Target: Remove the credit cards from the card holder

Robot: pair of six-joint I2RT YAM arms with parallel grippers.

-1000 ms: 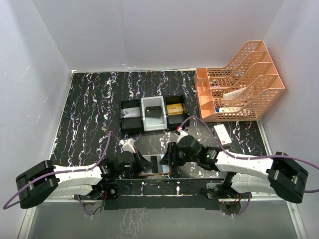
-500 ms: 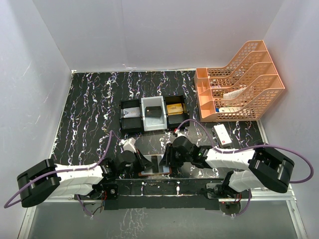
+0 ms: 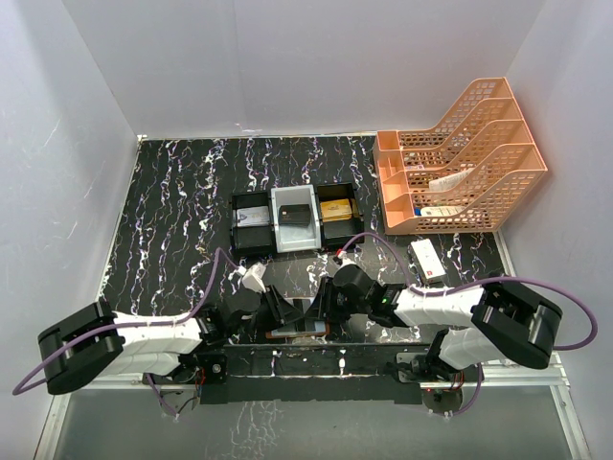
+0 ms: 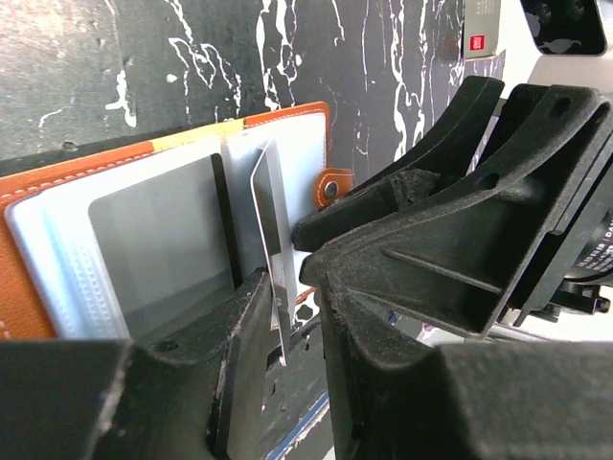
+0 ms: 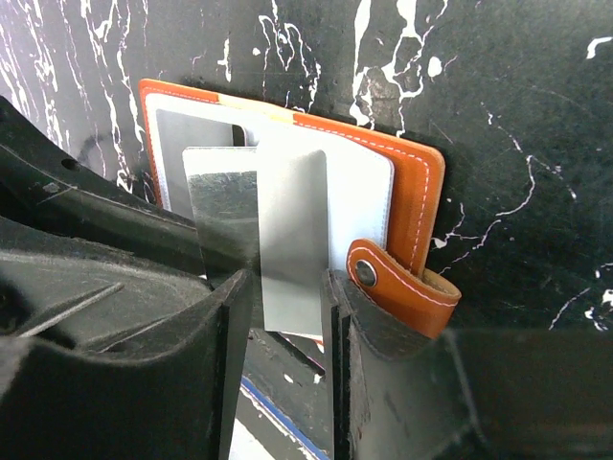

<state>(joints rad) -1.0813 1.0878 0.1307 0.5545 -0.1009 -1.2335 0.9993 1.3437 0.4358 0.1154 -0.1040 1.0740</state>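
The brown card holder (image 3: pixel 290 334) lies spread open at the table's near edge, its pale pockets up (image 4: pixel 57 307) (image 5: pixel 417 192). One pale grey credit card (image 4: pixel 268 211) (image 5: pixel 292 240) sticks up out of a pocket towards the near edge. My left gripper (image 3: pixel 280 309) (image 4: pixel 287 278) has its fingers a little open round this card, one on each side. My right gripper (image 3: pixel 326 305) (image 5: pixel 287 280) is a little open with nothing clamped. Its fingertips rest on the holder beside the clasp tab (image 5: pixel 402 283). Another grey card (image 4: pixel 163 240) lies in a pocket.
A black-and-white compartment tray (image 3: pixel 237 233) stands behind the grippers, with a gold block (image 3: pixel 335 209) in its right bay. A white box with a red mark (image 3: pixel 426 259) lies to the right. An orange file rack (image 3: pixel 460 153) fills the back right corner.
My right gripper came down to the holder, then my left gripper moved right over it. The two grippers now meet above the holder.
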